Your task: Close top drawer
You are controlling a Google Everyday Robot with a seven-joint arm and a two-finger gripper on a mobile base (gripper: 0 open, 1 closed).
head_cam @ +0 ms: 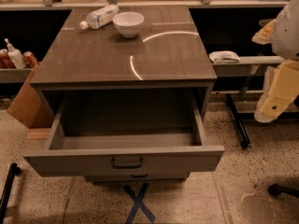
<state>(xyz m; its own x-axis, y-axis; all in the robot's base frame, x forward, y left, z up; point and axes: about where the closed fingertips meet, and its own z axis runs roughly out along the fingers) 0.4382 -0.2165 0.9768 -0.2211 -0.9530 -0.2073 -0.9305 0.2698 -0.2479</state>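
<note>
The top drawer [70,163] of a grey-brown cabinet [93,59] is pulled far out toward me. Its flat front panel carries a small dark bail handle [127,162] at centre. The deep grey box [128,142] is empty. A second drawer front with a like handle [139,175] peeks out just below it. My arm hangs at the right edge of the view, and its cream-coloured gripper end [274,101] is well to the right of the drawer, apart from it and a little above the front panel.
A white bowl [128,23] and a water bottle [99,17] lying on its side are on the cabinet top. Cardboard [25,101] leans at the left. Black frame legs [238,120] stand right of the cabinet. A blue tape X [138,202] marks the floor.
</note>
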